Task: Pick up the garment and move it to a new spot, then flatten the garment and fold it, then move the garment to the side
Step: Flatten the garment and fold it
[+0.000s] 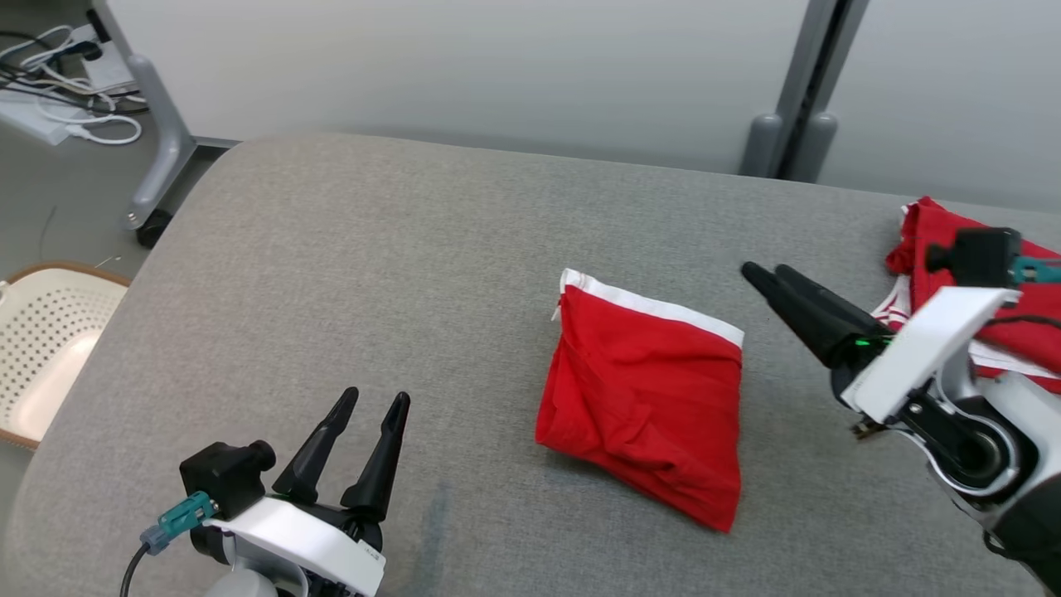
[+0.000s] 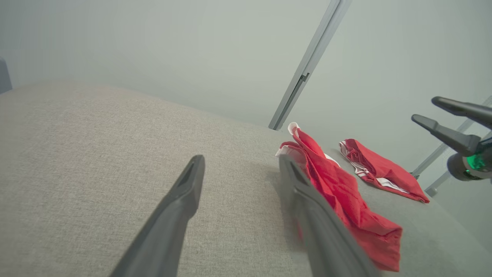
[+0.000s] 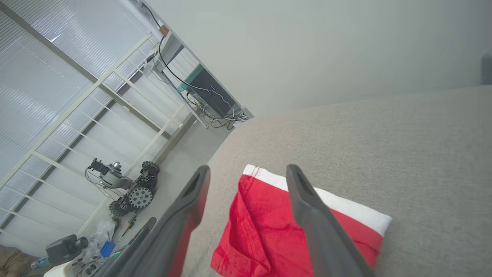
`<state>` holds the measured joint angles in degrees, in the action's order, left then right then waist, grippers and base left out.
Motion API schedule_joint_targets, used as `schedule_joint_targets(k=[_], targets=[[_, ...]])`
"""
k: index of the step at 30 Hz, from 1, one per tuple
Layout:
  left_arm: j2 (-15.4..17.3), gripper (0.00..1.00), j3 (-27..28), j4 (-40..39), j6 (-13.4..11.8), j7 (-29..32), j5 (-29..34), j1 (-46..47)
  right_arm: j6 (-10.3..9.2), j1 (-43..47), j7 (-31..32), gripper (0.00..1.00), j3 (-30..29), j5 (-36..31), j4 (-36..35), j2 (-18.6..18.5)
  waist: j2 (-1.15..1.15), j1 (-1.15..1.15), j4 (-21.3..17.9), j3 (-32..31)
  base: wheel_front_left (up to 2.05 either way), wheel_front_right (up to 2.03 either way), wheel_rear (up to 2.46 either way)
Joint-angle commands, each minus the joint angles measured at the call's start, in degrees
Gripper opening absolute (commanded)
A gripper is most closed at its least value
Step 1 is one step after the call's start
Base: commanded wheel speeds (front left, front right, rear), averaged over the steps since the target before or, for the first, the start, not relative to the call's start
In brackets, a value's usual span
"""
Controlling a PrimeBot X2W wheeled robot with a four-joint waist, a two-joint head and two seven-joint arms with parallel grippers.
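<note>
Grey padded surface point(image 1: 414, 249) seen from the head view, backed by a pale wall point(image 1: 497, 66). Floor at 9 o'clock is occupied by a perforated basket point(image 1: 41, 348); cables point(image 1: 75, 50) are bundled at 10 o'clock beside a castor leg point(image 1: 162, 149).

Folded red garment point(image 1: 646, 390) is laid flat on the surface just right of centre, toward 4 o'clock. Its white waistband point(image 1: 655, 305) is turned to 12 o'clock. It is touched by neither gripper.

A second red garment point(image 1: 916, 240) is bunched at 2 o'clock near the surface's far right edge, partly hidden by the right arm and well apart from the folded one.

Left gripper point(image 1: 375, 396) is held at 7 o'clock, fingers pointed to 12. Jaws are spread and nothing is held. It is well apart from the folded garment.

Right gripper point(image 1: 767, 270) is held at 3 o'clock, fingers pointed toward 10. In the right wrist view its fingers are seen parted, with nothing clamped between them. The folded garment lies below and beyond the tips. Contact with the cloth cannot be told from that view; in the head view the tips are seen off to the garment's right.
</note>
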<state>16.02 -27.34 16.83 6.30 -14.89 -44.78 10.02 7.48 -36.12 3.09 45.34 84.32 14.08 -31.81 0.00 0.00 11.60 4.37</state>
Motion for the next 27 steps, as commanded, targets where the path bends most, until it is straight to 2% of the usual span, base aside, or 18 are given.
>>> schedule_joint_targets(k=[1, 7, 17, 18, 19, 20, 27], targets=[[0.49, 1.0, 0.13, -0.19, -0.27, -0.17, 0.46, -0.12, 0.04, 1.51, -1.49, 1.0, -0.45, -0.63, -0.43, -1.21, 0.0, 0.0, -1.14, -0.11, 0.0, 0.0, 0.0], [0.69, 1.0, 0.16, -0.51, -0.38, -0.18, 0.35, -0.32, 0.04, 5.33, -3.88, 1.0, 0.18, -1.94, -0.06, -3.59, 0.0, 0.0, -2.74, 0.09, 0.0, 0.0, 0.0], [0.56, 1.0, -0.41, -0.26, -0.23, -0.01, 0.12, 0.7, 0.04, 3.97, -3.57, 1.0, 2.65, -4.52, 3.65, -1.17, 0.0, 0.0, -2.46, 0.16, 0.0, 0.0, 0.0], [0.48, 1.0, -0.41, -0.19, -0.21, -0.02, 0.06, 0.69, 0.04, 3.62, -3.47, 0.58, 3.11, -5.92, 5.04, -1.21, 0.0, 0.0, -2.2, 0.13, 0.0, 0.0, 0.0], [0.41, 1.0, -0.41, -0.14, -0.21, -0.03, 0.03, 0.68, 0.04, 3.1, -3.74, 0.36, 3.54, -7.21, 6.71, -0.92, 0.0, 0.0, -1.97, 0.1, 0.0, 0.0, 0.0], [0.28, 1.0, -0.38, -0.13, -0.22, -0.05, 0.08, 0.73, 0.04, 2.62, -3.93, 0.0, 4.1, -8.49, 8.36, -0.33, 0.0, 0.0, -1.69, 0.07, 0.0, 0.0, 0.0], [-0.51, 1.0, 1.16, -1.58, -0.38, -0.24, 2.2, 0.68, 0.04, 0.99, -4.73, 0.0, 6.84, -14.43, 15.7, 5.1, 0.0, 0.0, 0.28, -0.35, 0.0, 0.0, 0.0]])
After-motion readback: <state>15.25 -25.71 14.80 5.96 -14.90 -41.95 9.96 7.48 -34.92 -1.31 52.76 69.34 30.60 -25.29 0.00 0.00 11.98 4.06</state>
